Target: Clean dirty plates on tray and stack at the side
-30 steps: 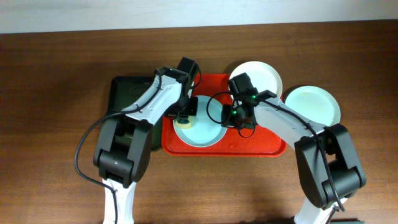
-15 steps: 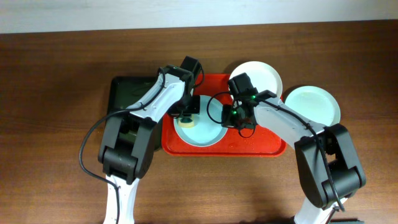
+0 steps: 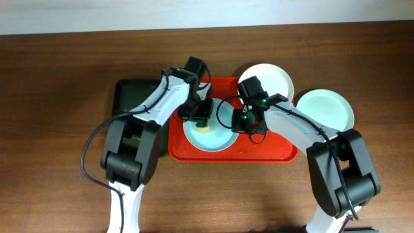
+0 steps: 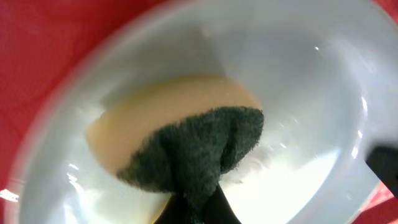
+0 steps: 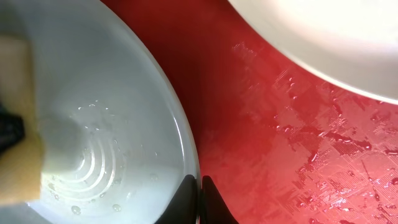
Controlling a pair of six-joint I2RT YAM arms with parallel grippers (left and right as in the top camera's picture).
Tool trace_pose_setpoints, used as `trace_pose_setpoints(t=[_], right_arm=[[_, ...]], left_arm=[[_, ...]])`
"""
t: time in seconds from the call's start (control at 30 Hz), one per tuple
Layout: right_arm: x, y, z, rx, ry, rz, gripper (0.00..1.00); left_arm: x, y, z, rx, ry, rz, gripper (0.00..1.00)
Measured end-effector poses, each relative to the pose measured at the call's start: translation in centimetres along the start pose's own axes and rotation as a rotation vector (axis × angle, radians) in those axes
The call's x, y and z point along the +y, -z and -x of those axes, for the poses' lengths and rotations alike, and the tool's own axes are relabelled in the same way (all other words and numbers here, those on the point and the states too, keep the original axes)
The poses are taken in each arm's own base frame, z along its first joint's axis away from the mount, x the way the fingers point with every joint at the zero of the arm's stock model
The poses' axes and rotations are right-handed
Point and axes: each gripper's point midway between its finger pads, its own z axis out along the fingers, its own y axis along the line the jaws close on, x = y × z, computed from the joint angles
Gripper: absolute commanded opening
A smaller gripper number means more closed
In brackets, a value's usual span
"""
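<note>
Left gripper [image 3: 202,120]: jaws pressed together on a sponge [image 4: 186,144]. They pinch its dark green scouring side, and the yellow foam side spreads out ahead of them.
Right gripper [image 5: 199,198]: jaws pressed together on the thin rim of the blue-green plate [image 5: 106,118], one finger inside the rim and one outside it.
Blue-green plate: lies flat on the red tray [image 3: 262,151]. Its bowl sits directly beneath the left jaws, and its edge runs in between the right jaws.
Sponge on plate: the foam touches the plate's floor just ahead of the left jaws. From the right jaws it lies across the bowl, on the far side.
Plate surface: wet and glossy, with small droplets just inside the rim by the right jaws.
Tray surface: bare red plastic, beaded with water, just outside the right jaws.
White plate [image 3: 270,79]: beyond the right jaws, overlapping the tray's far corner.
Second pale plate [image 3: 325,108]: on the wooden table [image 3: 65,65], off the tray, well apart from both jaws.
Dark green tray [image 3: 128,97]: to the left of the left jaws, just beside the red tray.
</note>
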Motion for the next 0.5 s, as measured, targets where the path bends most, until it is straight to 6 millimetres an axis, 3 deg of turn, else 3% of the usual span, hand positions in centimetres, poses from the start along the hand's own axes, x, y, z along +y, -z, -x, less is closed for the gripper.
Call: trace_pose_setpoints(t=[0.1, 0.17, 0.2, 0.3, 0.4, 0.5], right_arm=[[0.1, 0.0, 0.1, -0.003, 0.001, 0.002, 0.04], [0.1, 0.0, 0.1, -0.003, 0.001, 0.003, 0.04], [0.1, 0.0, 0.1, -0.003, 0.001, 0.003, 0.04], [0.1, 0.0, 0.1, -0.003, 0.001, 0.003, 0.04], [0.1, 0.0, 0.1, -0.003, 0.001, 0.003, 0.04], [0.1, 0.0, 0.1, -0.003, 0.001, 0.003, 0.04]], left_arm=[[-1.5, 2.1, -0.7, -0.028, -0.034, -0.001, 0.0], [-2.2, 5.0, -0.5, -0.089, -0.049, 0.016, 0.0], [-2.8, 7.6, -0.3, -0.148, -0.06, 0.015, 0.0], [-3.0, 10.8, -1.1, -0.192, -0.054, 0.039, 0.0], [-2.5, 11.0, -1.2, -0.2, -0.045, 0.064, 0.0], [-1.4, 9.2, -1.6, -0.188, -0.022, 0.089, 0.0]])
